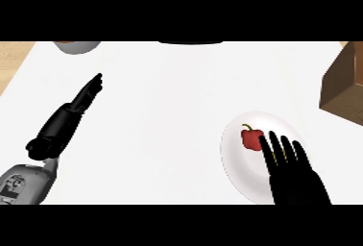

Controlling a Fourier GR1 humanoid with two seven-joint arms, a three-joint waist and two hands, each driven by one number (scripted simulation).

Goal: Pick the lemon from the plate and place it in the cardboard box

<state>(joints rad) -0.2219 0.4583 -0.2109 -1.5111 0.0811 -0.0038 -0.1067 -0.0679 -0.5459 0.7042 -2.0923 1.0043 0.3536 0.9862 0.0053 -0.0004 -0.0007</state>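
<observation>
The white table point(170, 105) carried a cardboard box point(345, 86) at its right edge and a white plate point(245, 168) near the front. The right hand point(294, 173) hovered over the plate, fingers straight and spread. The left hand point(74, 108) lay flat, fingers straight together. A red pepper point(251, 138) sat on the plate just beside the right fingertips; a yellow sliver between those fingers might have been the lemon.

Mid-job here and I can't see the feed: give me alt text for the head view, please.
The right hand, fingers straight, hovers over a white plate holding a red pepper; no lemon is clearly visible. The left hand rests open at the left of the white counter, and a brown cardboard box sits at the right edge.
</observation>
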